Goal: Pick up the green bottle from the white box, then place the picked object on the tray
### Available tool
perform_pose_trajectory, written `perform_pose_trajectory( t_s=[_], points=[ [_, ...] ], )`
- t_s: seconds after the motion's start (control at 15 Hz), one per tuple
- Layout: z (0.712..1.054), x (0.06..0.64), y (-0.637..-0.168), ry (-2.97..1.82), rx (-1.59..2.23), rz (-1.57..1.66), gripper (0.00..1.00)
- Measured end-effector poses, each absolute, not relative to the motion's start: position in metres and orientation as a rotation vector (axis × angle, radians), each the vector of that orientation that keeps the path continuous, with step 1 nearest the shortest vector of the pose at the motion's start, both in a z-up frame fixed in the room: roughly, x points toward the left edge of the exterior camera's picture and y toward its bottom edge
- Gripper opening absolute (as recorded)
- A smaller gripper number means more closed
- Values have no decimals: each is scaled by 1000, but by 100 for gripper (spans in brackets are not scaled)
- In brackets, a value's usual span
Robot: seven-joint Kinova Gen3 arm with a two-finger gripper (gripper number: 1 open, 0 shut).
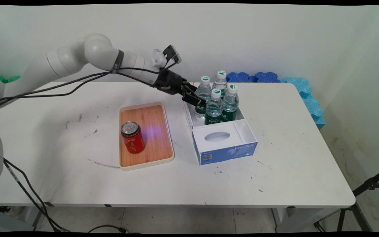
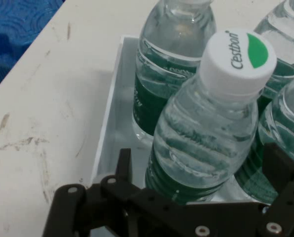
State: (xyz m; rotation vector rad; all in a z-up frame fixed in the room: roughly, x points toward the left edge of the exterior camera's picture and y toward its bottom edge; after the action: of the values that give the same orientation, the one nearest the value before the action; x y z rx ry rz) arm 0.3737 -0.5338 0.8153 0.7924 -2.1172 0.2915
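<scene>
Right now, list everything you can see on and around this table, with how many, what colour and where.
Water bottles: four, clear with green labels and white caps, in the box's rear compartment.
Box: one, white and blue, right of centre on the table.
Can: one, red, upright on the tray.
Tray: one, wooden with cream rim, centre.
Foam mats: several, blue, behind the table's right end.
Table: one, white.
Tripod: one, black, lower right.
Gripper: one, black, open around the left rear bottle.
</scene>
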Motion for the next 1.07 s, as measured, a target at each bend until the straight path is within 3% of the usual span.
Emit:
perform_pose_trajectory(
  t_s=[0.33, 0.4, 1.07],
  points=[
    [809, 366, -537, -2117, 787, 294, 100],
    [808, 365, -538, -2120, 782, 300, 0],
    [808, 367, -541, -2137, 748, 367, 0]
  ],
)
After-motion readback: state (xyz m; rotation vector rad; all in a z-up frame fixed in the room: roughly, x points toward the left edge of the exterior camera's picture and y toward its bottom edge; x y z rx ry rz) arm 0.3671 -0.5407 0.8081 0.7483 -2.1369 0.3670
